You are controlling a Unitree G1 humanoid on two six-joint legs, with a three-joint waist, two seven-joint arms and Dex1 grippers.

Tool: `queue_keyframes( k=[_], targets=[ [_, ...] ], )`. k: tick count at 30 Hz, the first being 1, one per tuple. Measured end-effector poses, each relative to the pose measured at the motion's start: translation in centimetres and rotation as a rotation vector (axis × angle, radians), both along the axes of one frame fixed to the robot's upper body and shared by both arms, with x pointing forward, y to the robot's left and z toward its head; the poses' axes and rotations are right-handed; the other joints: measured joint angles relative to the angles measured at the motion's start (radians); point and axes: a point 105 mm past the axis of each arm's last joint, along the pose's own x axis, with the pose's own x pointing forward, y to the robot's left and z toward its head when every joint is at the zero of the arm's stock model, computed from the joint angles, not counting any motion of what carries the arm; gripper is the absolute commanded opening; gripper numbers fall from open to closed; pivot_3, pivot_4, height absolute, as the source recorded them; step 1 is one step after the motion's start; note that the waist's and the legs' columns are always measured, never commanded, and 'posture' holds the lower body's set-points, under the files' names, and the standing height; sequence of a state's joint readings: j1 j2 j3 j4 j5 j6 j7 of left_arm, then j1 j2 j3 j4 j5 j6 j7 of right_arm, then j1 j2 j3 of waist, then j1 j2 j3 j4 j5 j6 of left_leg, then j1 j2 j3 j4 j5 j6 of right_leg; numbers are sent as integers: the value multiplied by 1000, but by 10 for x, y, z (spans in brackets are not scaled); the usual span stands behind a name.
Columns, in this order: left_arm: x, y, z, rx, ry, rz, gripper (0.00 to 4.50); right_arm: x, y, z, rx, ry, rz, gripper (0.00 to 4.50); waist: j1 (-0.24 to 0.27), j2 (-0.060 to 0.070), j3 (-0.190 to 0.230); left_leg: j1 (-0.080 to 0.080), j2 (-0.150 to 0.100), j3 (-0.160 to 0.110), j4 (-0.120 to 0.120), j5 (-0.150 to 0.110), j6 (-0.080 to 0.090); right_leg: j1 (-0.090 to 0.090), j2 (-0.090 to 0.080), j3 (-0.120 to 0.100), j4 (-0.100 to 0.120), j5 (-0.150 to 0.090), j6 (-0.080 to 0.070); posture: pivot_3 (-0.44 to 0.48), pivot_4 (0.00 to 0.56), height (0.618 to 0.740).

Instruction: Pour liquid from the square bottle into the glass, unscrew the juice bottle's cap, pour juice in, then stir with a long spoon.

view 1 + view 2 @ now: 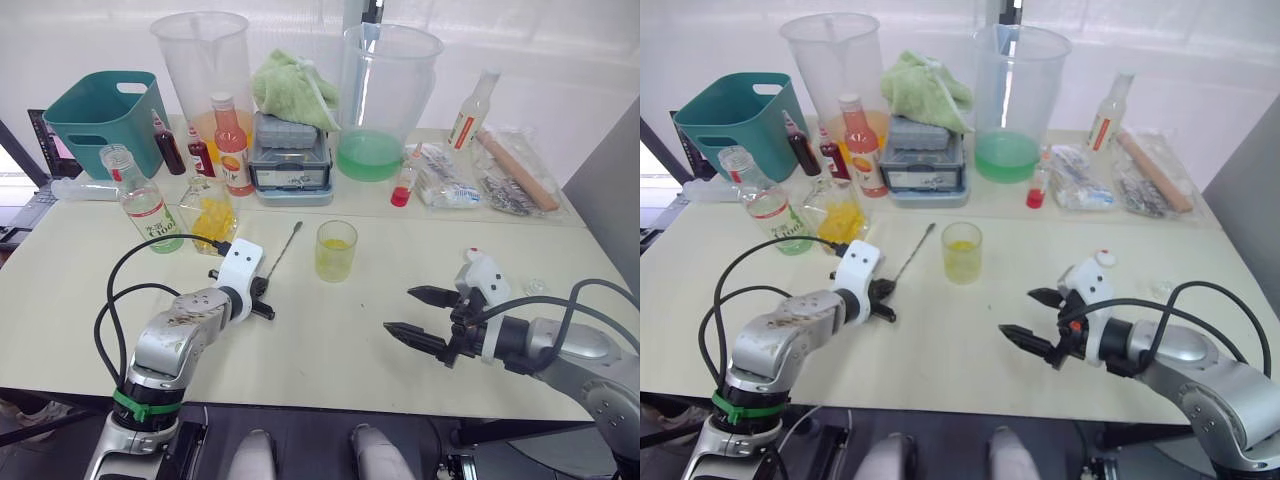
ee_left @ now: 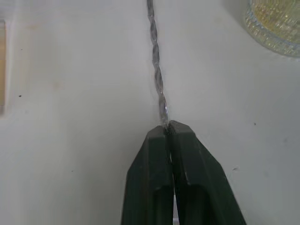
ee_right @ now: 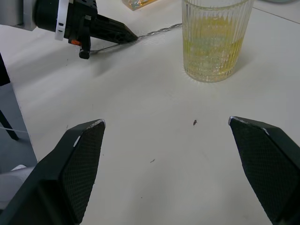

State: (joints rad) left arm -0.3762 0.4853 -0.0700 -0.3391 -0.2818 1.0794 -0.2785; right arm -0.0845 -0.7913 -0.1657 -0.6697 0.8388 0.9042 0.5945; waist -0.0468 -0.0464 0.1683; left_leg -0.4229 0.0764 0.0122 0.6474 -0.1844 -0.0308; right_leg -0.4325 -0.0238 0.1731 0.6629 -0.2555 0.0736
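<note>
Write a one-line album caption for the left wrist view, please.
Left gripper pinched shut on the long spoon's twisted handle, lying on the table beside the glass.

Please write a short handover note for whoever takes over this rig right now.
Left tool: shut on the long spoon, which lies flat on the table.
Right tool: open, empty, hovering over the table.
Glass: upright at centre, holding yellow liquid.
Square bottle and juice bottle: standing at the left; the juice bottle is uncapped, and a small white cap lies near the right arm.
Left: lift the spoon and stir.
</note>
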Motion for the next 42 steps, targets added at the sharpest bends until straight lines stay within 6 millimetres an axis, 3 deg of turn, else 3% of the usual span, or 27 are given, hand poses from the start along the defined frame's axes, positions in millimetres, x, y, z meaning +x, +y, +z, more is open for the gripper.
queue_keyframes(
  k=[12,22,28,33,34,39,42],
  targets=[
    [-13,32,5,18,8,-69,8,9,1,-4,-9,17,26,4500,-14,0,0,0,0,-2,-1,0,0,0,0,-3,0,-1,-1,0,150,698],
    [-36,76,10,74,-3,-242,8,8,8,-5,13,19,70,4500,-19,-1,1,-2,0,-2,-1,0,0,-2,-1,-4,0,-2,-2,0,150,698],
    [-54,74,3,60,26,-404,8,10,7,-5,15,20,68,4500,-17,-2,1,-3,0,-2,-1,0,0,-3,-2,-5,0,-3,-3,0,150,698],
    [-54,84,-3,85,23,-422,8,10,7,-5,9,17,64,4500,-18,-2,1,-3,0,-2,-1,0,0,-3,-2,-5,1,-3,-3,0,150,698],
    [-54,85,-4,88,25,-430,639,11,6,-5,7,16,62,4500,-19,-2,1,-3,0,-2,-1,0,0,-3,-2,-5,1,-3,-3,0,150,698],
    [-59,85,-6,97,62,-478,2206,11,6,-5,3,13,60,4500,-20,-2,1,-3,1,-2,-1,0,0,-3,-2,-5,1,-3,-3,0,150,698],
    [-61,84,-5,106,90,-508,2206,11,6,-5,3,12,58,4500,-20,-2,1,-3,1,-2,-1,0,0,-3,-2,-5,1,-3,-3,0,150,698]
  ],
)
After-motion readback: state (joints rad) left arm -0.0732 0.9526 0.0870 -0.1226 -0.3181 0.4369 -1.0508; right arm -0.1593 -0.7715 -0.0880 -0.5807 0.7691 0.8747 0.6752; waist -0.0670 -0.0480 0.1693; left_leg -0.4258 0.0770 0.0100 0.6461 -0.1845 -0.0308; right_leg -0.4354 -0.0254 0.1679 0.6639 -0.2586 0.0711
